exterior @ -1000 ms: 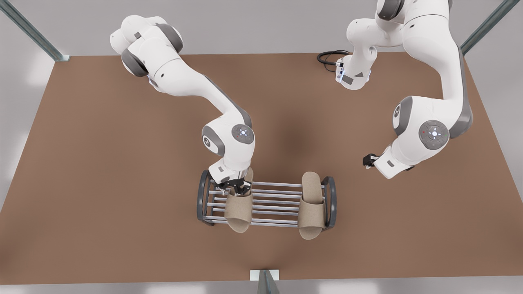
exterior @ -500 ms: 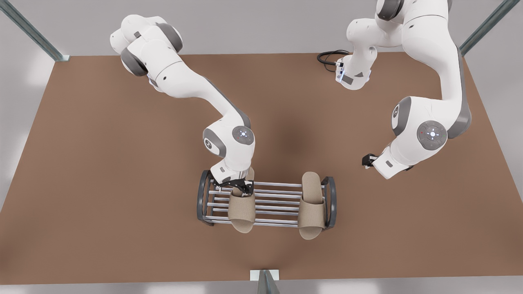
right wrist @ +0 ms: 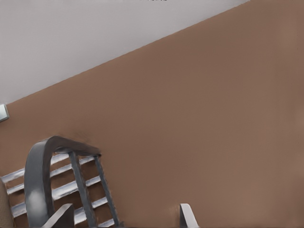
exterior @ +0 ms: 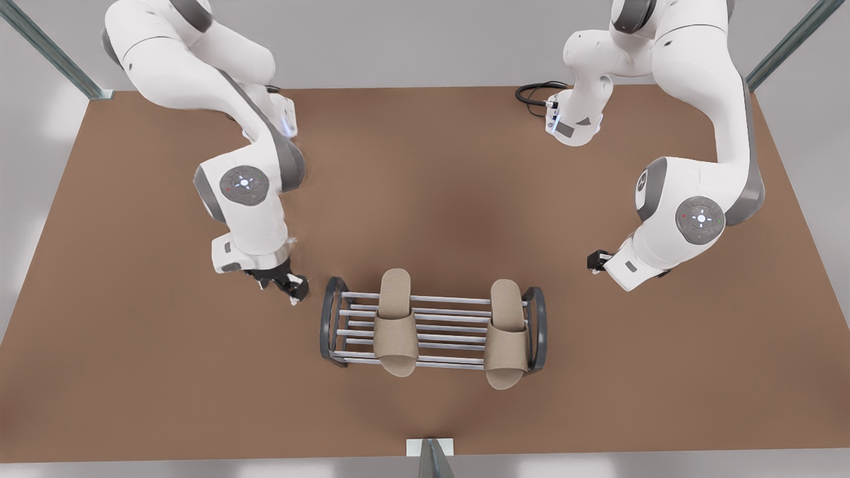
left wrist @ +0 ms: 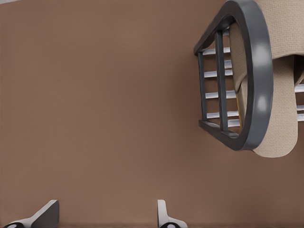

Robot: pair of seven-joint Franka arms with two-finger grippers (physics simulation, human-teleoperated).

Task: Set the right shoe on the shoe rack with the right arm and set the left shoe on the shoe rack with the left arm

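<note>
Both pincers gape empty – left pincer [exterior: 285,284] and right pincer [exterior: 599,260] flank the shoe rack [exterior: 433,328].

Simulated robot test cell, not a home: a bare brown tabletop [exterior: 133,345] framed by metal struts [exterior: 50,50] against blank grey walls, two white Franka arms [exterior: 226,119] mounted at its far edge, a black cable [exterior: 534,93] coiled beside one base.

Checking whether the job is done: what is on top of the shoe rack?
Two beige slippers lie across the shoe rack bars: one toward the front view's left, one at its right end. Bars beneath them are covered.
</note>
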